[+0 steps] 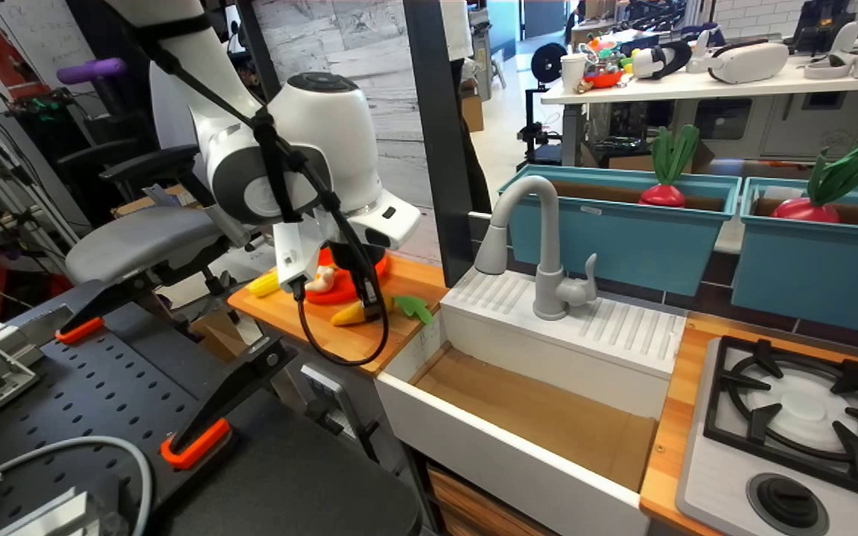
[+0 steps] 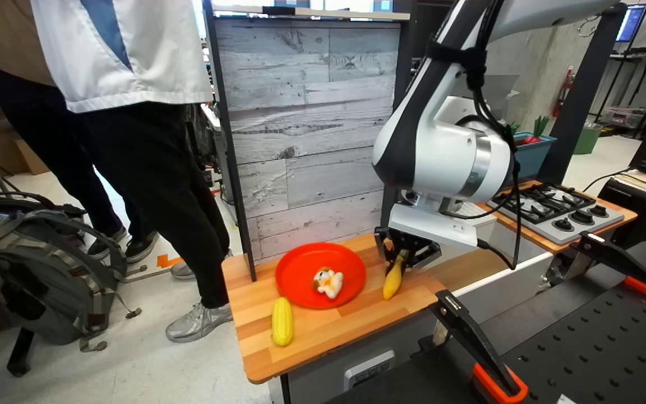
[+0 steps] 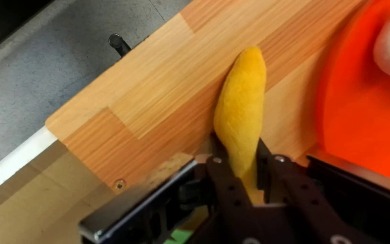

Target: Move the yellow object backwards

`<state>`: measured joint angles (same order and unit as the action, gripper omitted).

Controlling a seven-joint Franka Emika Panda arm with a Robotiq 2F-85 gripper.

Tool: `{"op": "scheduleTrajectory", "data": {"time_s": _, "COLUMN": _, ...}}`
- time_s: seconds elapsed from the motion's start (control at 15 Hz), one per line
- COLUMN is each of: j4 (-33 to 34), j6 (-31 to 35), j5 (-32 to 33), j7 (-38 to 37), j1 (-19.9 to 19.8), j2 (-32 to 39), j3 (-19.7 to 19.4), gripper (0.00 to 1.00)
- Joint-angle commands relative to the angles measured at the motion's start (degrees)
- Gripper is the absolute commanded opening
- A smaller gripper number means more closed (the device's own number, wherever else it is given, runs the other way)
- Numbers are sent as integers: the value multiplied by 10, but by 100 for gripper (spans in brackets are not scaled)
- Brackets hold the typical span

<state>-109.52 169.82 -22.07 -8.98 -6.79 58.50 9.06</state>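
Observation:
The yellow object (image 1: 348,315) is a small elongated yellow-orange piece with a tapered end. It lies at the wooden counter's surface and also shows in an exterior view (image 2: 392,283) and in the wrist view (image 3: 243,98). My gripper (image 3: 237,147) points down with one black finger on each side of its narrow end. The fingers look closed against it. The gripper also shows in both exterior views (image 1: 377,307) (image 2: 397,264). The end between the fingers is partly hidden. I cannot tell whether the piece is lifted slightly.
A red round dish (image 2: 295,280) holding a small white piece (image 2: 330,283) stands beside the yellow object. A yellow corn-like piece (image 2: 282,322) lies past the dish. A green piece (image 1: 414,307) lies behind the gripper, near the sink (image 1: 518,439). The wooden counter's edge (image 3: 80,91) is close.

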Motion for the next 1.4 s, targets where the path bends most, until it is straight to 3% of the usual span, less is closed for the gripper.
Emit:
{"op": "scheduleTrajectory", "data": {"time_s": 0.0, "j4": -32, "j6": -2, "j5": 17, "j7": 9, "j1": -5, "j2": -29, "j3": 6, "gripper": 0}}
{"op": "scheduleTrajectory", "data": {"time_s": 0.4, "j4": -92, "j6": -52, "j5": 74, "j7": 25, "j1": 28, "j2": -99, "j3": -30, "gripper": 3}}
{"op": "scheduleTrajectory", "data": {"time_s": 0.73, "j4": -77, "j6": -191, "j5": 158, "j7": 57, "j1": 61, "j2": -141, "j3": -76, "gripper": 3}}
{"op": "scheduleTrajectory", "data": {"time_s": 0.93, "j4": -55, "j6": -242, "j5": 218, "j7": 56, "j1": 94, "j2": -147, "j3": -111, "gripper": 3}}
{"op": "scheduleTrajectory", "data": {"time_s": 1.33, "j4": -20, "j6": -202, "j5": 308, "j7": 6, "j1": 160, "j2": -124, "j3": -172, "gripper": 3}}
